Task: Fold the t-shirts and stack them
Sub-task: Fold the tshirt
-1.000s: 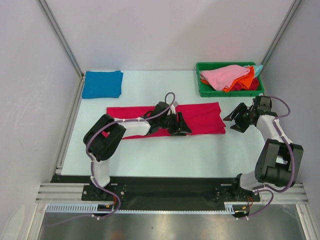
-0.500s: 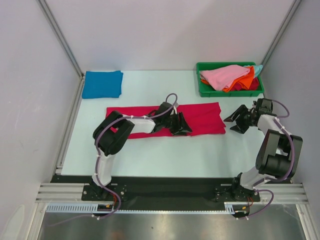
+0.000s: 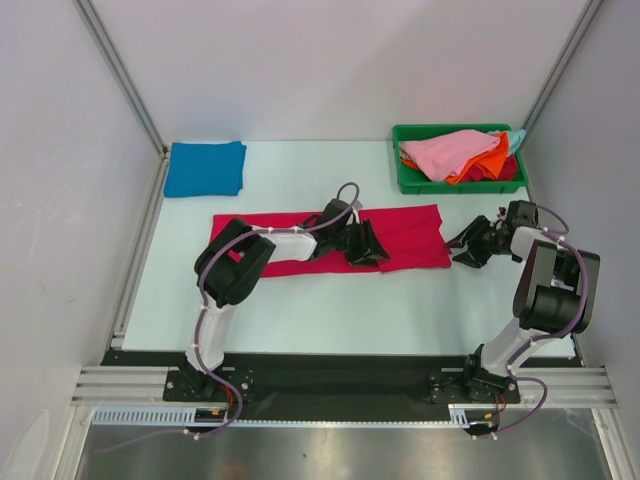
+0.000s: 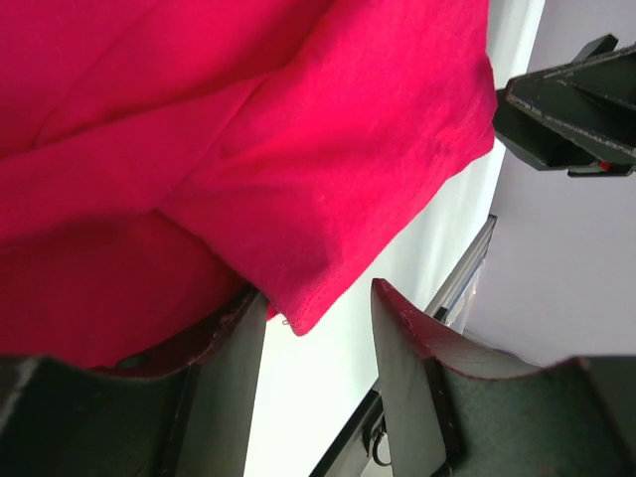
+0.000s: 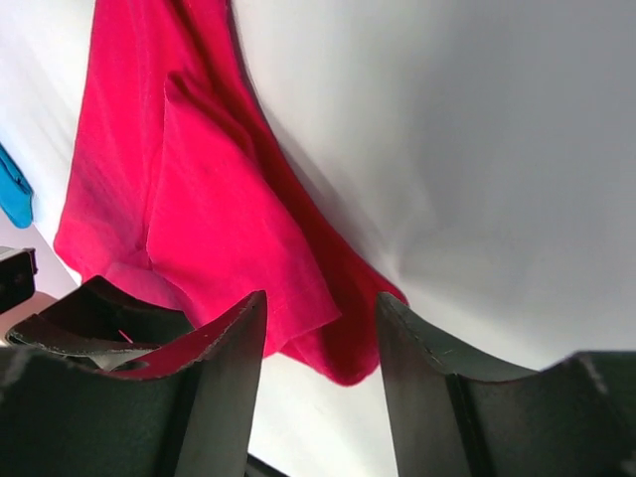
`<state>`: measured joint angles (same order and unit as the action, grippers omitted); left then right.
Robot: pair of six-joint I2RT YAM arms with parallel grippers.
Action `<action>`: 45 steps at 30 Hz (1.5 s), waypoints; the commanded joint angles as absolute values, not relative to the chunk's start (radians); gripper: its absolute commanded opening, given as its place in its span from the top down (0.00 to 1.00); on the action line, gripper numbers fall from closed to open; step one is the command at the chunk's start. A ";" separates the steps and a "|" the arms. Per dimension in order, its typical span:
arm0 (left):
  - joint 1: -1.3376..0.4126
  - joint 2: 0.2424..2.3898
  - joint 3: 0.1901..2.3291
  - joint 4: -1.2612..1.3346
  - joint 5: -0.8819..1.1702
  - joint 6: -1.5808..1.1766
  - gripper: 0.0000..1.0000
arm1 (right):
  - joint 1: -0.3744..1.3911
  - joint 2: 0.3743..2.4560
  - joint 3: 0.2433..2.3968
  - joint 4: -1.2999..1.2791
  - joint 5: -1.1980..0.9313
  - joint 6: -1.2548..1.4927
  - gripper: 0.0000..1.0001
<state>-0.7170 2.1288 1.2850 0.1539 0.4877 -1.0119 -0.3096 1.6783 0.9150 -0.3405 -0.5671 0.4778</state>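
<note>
Crimson t-shirt point(image 3: 408, 236) lies as a long flattened band across the middle of the table point(image 3: 300, 310), one end toward 9 o'clock, the other toward 3 o'clock.

Change over the last second: the left gripper point(image 3: 362, 247) has slid a little toward 3 o'clock along the band's near edge, and the right gripper point(image 3: 468, 246) has come in toward 9 o'clock, now just beside the shirt's 3 o'clock end.

Both pairs of jaws have narrowed but are still parted. In the wrist views a hem corner sits between the left fingers point(image 4: 224, 368) and another between the right fingers point(image 5: 224, 368); neither is pinched yet.

We read this as both arms lining up a two-corner pinch for the next fold.

Further out: a folded blue t-shirt point(image 3: 205, 167) at 10 o'clock. At 2 o'clock, the green bin point(image 3: 460, 187) holds the pink t-shirt point(image 3: 450, 150) and others, unfolded.
</note>
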 commanded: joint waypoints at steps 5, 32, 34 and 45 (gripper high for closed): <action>-0.716 2.163 1.351 0.118 0.529 -1.012 0.47 | -0.313 1.720 0.953 -0.270 -0.601 0.492 0.51; -0.606 2.118 1.456 0.094 0.560 -1.023 0.88 | -0.212 1.762 1.170 -0.313 -0.609 0.551 0.98; -0.591 2.131 1.468 0.100 0.568 -1.029 0.88 | -0.203 1.787 1.193 -0.311 -0.609 0.561 0.99; -0.534 2.223 1.578 0.137 0.604 -1.098 0.86 | -0.170 1.913 1.353 -0.288 -0.620 0.630 0.99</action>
